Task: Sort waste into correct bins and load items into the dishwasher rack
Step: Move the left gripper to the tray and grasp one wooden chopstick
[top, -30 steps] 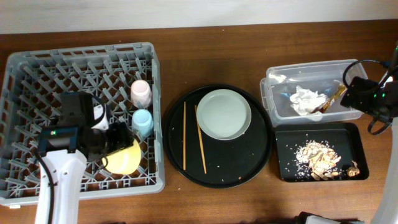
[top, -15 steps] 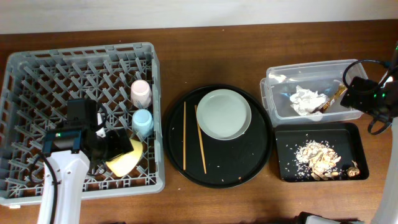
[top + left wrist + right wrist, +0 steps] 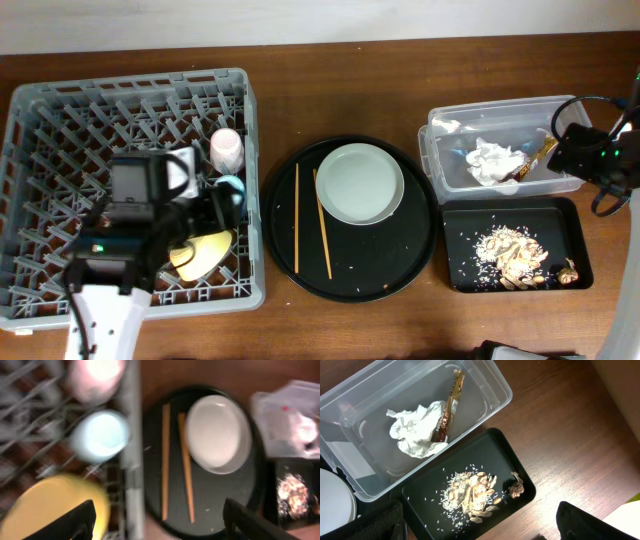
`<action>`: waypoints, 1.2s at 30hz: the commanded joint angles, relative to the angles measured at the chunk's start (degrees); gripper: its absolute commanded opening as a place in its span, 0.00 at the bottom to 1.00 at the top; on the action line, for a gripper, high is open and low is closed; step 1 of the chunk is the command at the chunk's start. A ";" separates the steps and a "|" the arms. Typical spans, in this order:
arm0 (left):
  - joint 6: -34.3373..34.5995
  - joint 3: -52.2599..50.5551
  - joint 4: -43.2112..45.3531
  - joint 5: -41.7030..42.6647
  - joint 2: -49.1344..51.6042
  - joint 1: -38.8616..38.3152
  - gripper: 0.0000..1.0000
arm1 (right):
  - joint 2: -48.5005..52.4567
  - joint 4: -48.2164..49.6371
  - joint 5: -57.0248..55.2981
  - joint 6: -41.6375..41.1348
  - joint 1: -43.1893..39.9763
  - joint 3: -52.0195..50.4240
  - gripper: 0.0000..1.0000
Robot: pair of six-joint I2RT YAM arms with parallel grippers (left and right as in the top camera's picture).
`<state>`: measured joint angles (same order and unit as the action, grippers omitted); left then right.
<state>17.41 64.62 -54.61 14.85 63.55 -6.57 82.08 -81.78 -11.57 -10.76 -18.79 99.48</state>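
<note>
The grey dishwasher rack [image 3: 60,110] at the left holds a pink cup [image 3: 226,150], a blue cup [image 3: 100,435] and a tilted yellow bowl [image 3: 203,252]. My left gripper [image 3: 160,527] hovers open over the rack's right edge with nothing between its fingers; the bowl [image 3: 50,505] lies beside its left finger. The pale plate [image 3: 359,183] sits on the round black tray. The clear tub [image 3: 500,120] contains the tissue [image 3: 415,430] and gold wrapper [image 3: 447,407]. The black tray [image 3: 570,215] carries food scraps [image 3: 472,492]. My right gripper [image 3: 480,530] hangs open above it.
Two wooden chopsticks [image 3: 322,225] lie on the large round black tray [image 3: 400,270] in the middle, left of the plate. Bare wooden table [image 3: 340,90] lies behind the tray. The right arm's body [image 3: 585,155] overhangs the tub's right end.
My left gripper has swung away from the yellow bowl toward the blue cup and the rack's right edge. The bowl stays tilted in the rack. The right arm has not moved.
</note>
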 commanded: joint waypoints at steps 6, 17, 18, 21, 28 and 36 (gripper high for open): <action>7.61 6.01 4.61 -14.80 19.63 -23.23 0.61 | 0.11 0.11 -1.11 -0.83 -0.37 0.07 0.99; 10.64 6.73 8.59 -20.72 38.51 -26.56 0.34 | 0.11 0.11 -1.11 -0.83 -0.37 0.07 0.99; 10.62 6.73 8.74 -20.72 39.15 -26.56 0.34 | 0.11 0.11 -1.11 -0.83 -0.37 0.07 0.99; 10.62 6.71 9.66 -20.68 41.48 -26.58 0.33 | 0.11 0.11 -1.11 -0.83 -0.37 0.07 0.99; 10.62 6.67 11.39 -20.72 45.16 -27.87 0.32 | 0.11 0.11 -1.11 -0.83 -0.37 0.07 0.99; 10.62 6.67 13.27 -20.92 49.20 -28.04 0.08 | 0.11 0.11 -1.11 -0.83 -0.37 0.07 0.98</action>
<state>27.88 70.30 -41.58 -4.97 110.93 -34.39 82.11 -81.78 -11.57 -10.79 -18.79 99.48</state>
